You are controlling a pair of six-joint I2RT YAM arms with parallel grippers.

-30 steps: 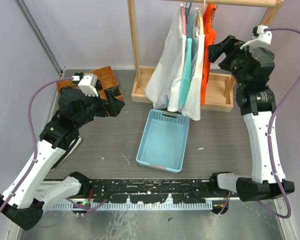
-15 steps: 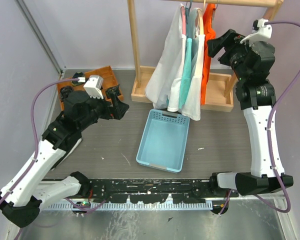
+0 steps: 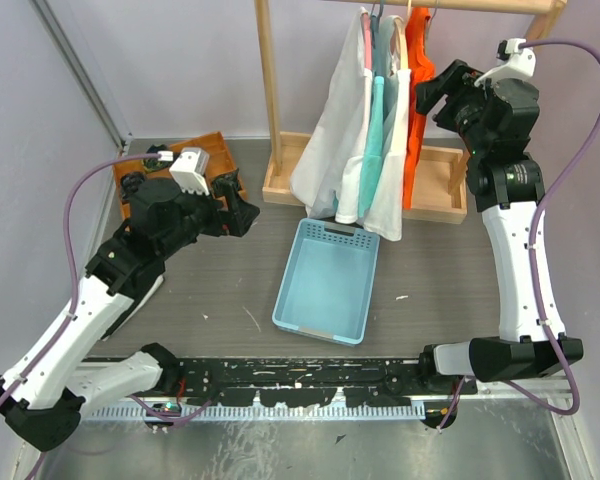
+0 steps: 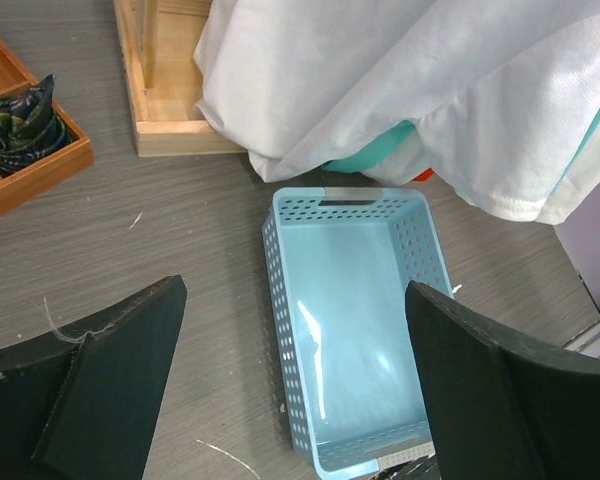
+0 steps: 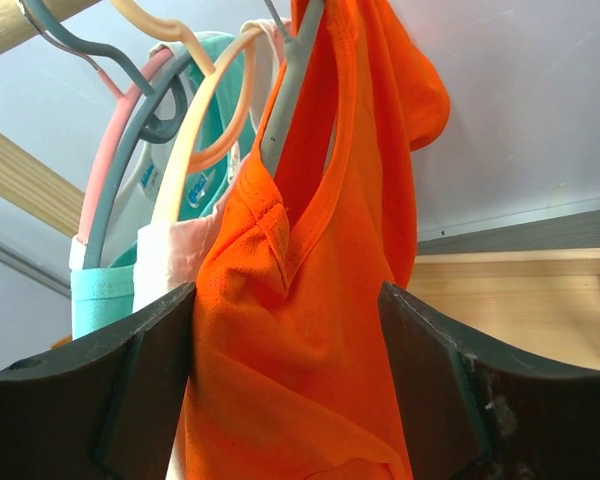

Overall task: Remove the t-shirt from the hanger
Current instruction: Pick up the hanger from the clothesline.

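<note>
The orange shirt is hung on a grey hanger, rightmost on the rail. The right gripper is held open just before it, nothing clamped. The shirt is judged light, limp and slippery, best pinched at the shoulder.

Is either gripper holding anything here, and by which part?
Nothing is held. The right gripper is open in front of the orange t-shirt, not closed on it. The left gripper is open above the table, to the left of the blue basket.
</note>
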